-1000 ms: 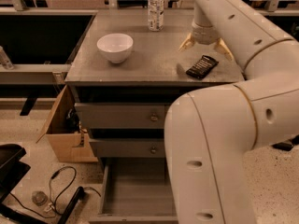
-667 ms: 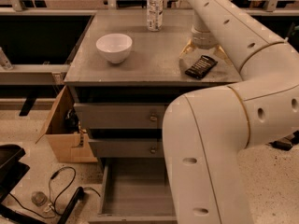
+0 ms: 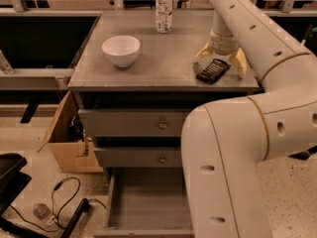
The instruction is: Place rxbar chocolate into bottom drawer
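**Over the desk's right front corner: hand spread above the bar**

From the camera view (the only one), the hand (image 3: 221, 65) hangs low over the desk (image 3: 163, 58), near its right front corner. Its two pale fingers (image 3: 240, 62) are spread apart, one on either side of the rxbar chocolate (image 3: 213, 71). The bar lies flat on the desk top, skewed to the desk's edges and close to the front lip. I cannot tell whether the fingers already touch the wrapper. A white bowl (image 3: 121, 50) sits well apart to the left, and a water bottle (image 3: 164, 6) stands at the back edge.

Below the two knobbed drawers (image 3: 162, 125), the bottom drawer (image 3: 148, 202) stands pulled out with a bare floor. The arm's bulky near link (image 3: 223, 172) hides its right part.

The step in hand looks like the grasp; nothing is in the drawer yet.

Risks, as I judge them:
- The bar is thin and flat, so closing fingers may skid over the slick wrapper or pinch only a corner.
- A sideways nudge could push it off the front lip, since it lies so near.
- On the way down, the carry must clear the desk's overhang and both knobs (a clipped bar could drop to the floor).
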Available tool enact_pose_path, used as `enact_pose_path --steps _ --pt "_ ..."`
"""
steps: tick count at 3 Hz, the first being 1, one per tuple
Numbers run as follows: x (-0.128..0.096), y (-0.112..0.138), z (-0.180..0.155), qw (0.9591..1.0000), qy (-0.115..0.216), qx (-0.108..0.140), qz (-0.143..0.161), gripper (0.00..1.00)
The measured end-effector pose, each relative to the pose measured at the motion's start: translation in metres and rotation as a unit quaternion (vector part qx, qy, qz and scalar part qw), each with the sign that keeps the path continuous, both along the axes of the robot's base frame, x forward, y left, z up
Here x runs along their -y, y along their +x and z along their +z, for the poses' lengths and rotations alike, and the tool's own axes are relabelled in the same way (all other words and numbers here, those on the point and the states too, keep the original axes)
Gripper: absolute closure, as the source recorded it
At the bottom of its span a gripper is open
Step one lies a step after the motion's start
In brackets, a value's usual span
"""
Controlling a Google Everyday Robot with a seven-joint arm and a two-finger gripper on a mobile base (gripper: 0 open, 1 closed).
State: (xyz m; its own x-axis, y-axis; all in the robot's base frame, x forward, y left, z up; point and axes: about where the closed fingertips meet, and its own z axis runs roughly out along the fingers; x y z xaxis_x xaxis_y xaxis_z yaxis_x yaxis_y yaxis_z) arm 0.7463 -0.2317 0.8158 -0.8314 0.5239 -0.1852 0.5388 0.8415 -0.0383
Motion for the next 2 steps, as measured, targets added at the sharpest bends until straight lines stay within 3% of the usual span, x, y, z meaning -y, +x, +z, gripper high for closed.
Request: enact_pose_path --steps 2 --pt "0.0002 -0.0002 0.0025 1.0 0.0 0.0 0.0 0.87"
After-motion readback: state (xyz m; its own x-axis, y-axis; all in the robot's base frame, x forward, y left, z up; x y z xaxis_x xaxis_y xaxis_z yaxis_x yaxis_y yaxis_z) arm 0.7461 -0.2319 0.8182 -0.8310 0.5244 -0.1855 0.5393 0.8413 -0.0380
